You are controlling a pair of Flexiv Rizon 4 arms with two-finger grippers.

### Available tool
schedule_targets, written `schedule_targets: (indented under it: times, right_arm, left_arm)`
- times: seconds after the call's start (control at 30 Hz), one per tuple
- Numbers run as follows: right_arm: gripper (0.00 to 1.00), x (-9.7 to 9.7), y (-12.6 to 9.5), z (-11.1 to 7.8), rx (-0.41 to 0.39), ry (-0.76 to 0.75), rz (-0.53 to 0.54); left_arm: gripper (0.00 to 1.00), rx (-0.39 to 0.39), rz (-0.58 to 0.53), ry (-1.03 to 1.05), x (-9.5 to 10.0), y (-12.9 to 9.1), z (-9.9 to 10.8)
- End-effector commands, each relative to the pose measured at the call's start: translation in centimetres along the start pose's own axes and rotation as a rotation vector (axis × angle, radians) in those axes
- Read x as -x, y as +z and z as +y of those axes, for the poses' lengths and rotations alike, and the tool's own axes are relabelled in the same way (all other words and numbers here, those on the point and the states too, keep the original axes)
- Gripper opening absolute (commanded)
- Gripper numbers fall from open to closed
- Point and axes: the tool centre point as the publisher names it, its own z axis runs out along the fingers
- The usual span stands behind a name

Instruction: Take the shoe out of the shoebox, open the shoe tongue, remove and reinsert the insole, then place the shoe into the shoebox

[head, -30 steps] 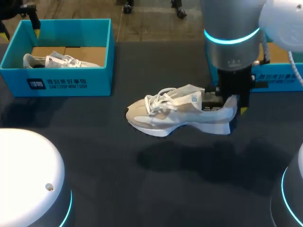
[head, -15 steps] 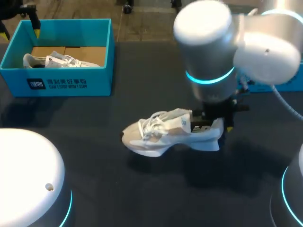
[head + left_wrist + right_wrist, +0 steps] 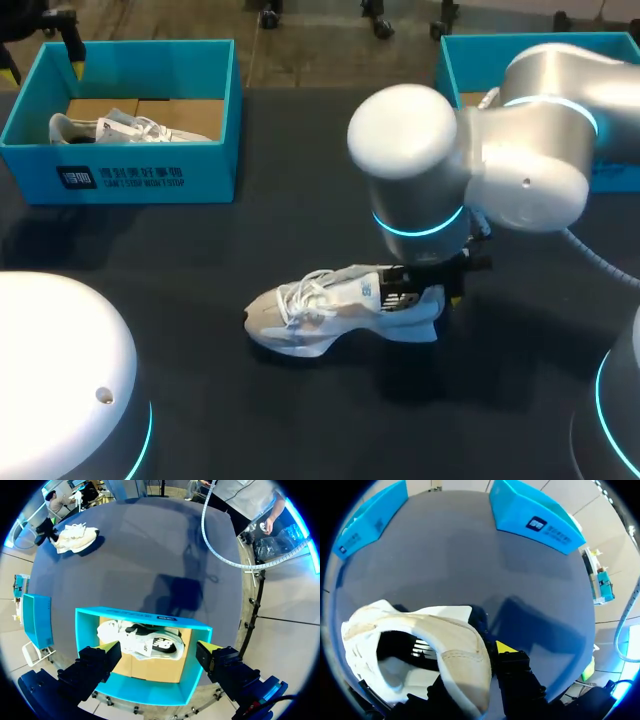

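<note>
At ten o'clock in the head view, the left shoebox point(image 3: 120, 172) holds a second shoe point(image 3: 128, 128). The left pincer point(image 3: 159, 650) hangs released over it, fingers spread wide. Just below centre, the shoe point(image 3: 320, 312) points its toe to nine o'clock, with bare bench point(image 3: 230, 420) on every side. The right pincer point(image 3: 428, 292) is clenched on its heel. The right shoebox point(image 3: 470, 48) sits at two o'clock, well apart.

Cream shoe point(image 3: 318, 318), turquoise shoebox point(image 3: 212, 162)

White-and-beige laced shoe point(image 3: 320, 318) stands upright, seemingly on its sole, well apart from the open teal shoebox point(image 3: 470, 42).
</note>
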Motion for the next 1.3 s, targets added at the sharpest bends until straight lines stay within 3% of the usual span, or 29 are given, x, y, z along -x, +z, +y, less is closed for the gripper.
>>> schedule_targets:
  times: [0.03, 0.6, 0.63, 0.67, 0.8, 0.83, 0.87, 1.07, 1.3]
  right_arm:
    - [0.00, -0.6, 1.5, 0.2, 0.003, -0.008, 0.004]
    - [0.00, -1.5, 5.1, 0.7, 0.017, 0.018, 0.032]
    - [0.09, -1.5, 5.1, 0.8, 0.014, 0.015, 0.034]
    - [0.41, -1.5, 5.2, 0.8, 0.014, 0.013, 0.031]
    - [0.49, -1.2, 4.8, 0.9, 0.018, 0.032, 0.035]
    - [0.86, -1.0, 4.4, 0.9, 0.017, 0.050, 0.056]
    - [1.00, -0.9, 4.1, 0.8, 0.024, 0.068, 0.084]
    - [1.00, -0.4, 2.0, 0.5, 0.006, 0.031, 0.081]
    - [1.00, 1.2, -2.0, 0.8, 0.043, -0.040, 0.138]
  left_arm:
    - [1.00, 0.003, 0.001, -0.001, 0.0, 0.0, -0.2]
    - [1.00, 0.003, 0.001, -0.001, 0.0, 0.0, -0.2]
    - [1.00, 0.003, 0.001, -0.001, 0.0, 0.0, -0.2]
    - [1.00, 0.003, 0.001, -0.001, 0.0, 0.0, -0.2]
    - [1.00, 0.003, 0.001, -0.001, 0.0, 0.0, -0.2]
    - [1.00, 0.003, 0.001, -0.001, 0.0, 0.0, -0.2]
    - [1.00, 0.003, 0.001, -0.001, 0.0, 0.0, -0.2]
    - [1.00, 0.003, 0.001, -0.001, 0.0, 0.0, -0.2]
    - [1.00, 0.003, 0.001, -0.001, 0.0, 0.0, -0.2]
